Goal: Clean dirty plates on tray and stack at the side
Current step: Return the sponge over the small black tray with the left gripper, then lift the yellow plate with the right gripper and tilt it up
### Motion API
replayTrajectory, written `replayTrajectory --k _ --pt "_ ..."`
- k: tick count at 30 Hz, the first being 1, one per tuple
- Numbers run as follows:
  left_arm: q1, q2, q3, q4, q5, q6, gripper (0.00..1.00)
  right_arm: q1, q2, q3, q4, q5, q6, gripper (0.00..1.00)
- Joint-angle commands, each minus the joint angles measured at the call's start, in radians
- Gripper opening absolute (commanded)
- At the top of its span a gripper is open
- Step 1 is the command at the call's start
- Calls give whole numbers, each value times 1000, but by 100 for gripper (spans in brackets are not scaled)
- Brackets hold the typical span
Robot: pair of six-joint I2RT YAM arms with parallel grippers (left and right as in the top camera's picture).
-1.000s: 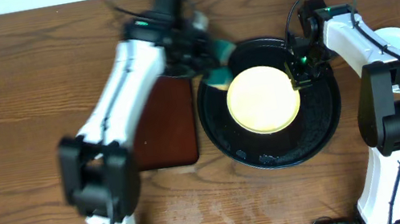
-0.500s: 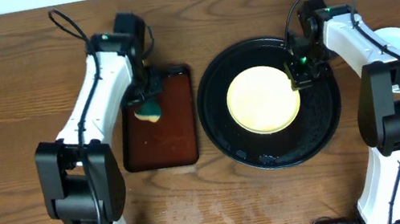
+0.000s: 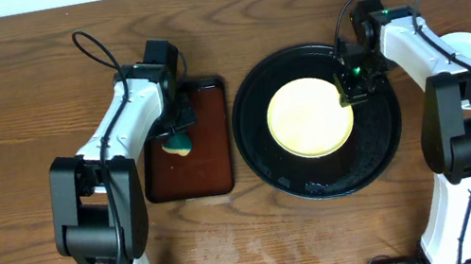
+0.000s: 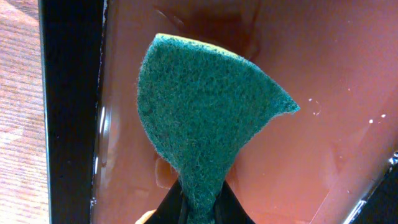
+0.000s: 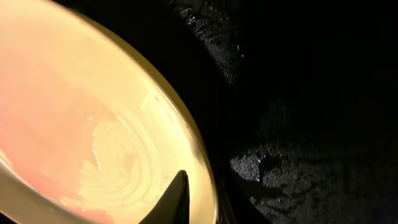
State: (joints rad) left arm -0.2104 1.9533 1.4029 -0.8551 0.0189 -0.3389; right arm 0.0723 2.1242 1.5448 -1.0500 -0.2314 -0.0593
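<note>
The small round pale yellow plate lies flat and face up in the middle of the large round glossy black tray, which sits right of the tabletop's centre, nearer the far edge. Being round, the plate has no long axis. Its hollow opens straight up, and no red smear shows on it from overhead, only wet streaks in the right wrist view.

The right pincer straddles the plate's right rim, one finger inside and one outside. I cannot tell whether it pinches or merely brackets the rim.

The step in hand looks like lifting this plate off to the bare wood at the side. It is best to bite well over the wet lip, raise it level above the tray's raised rim, then carry it.

The left pincer is clamped on a green-and-yellow scouring sponge over the brown rectangular tray, just left of the black one.
</note>
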Motion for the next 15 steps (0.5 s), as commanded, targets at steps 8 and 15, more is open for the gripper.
replayTrajectory --k 8,15 --pt "2 5 -2 0 -20 13 8 10 -28 -28 47 -22 -8 1" --pt "2 5 -2 0 -20 13 8 10 -124 18 44 -32 -8 1"
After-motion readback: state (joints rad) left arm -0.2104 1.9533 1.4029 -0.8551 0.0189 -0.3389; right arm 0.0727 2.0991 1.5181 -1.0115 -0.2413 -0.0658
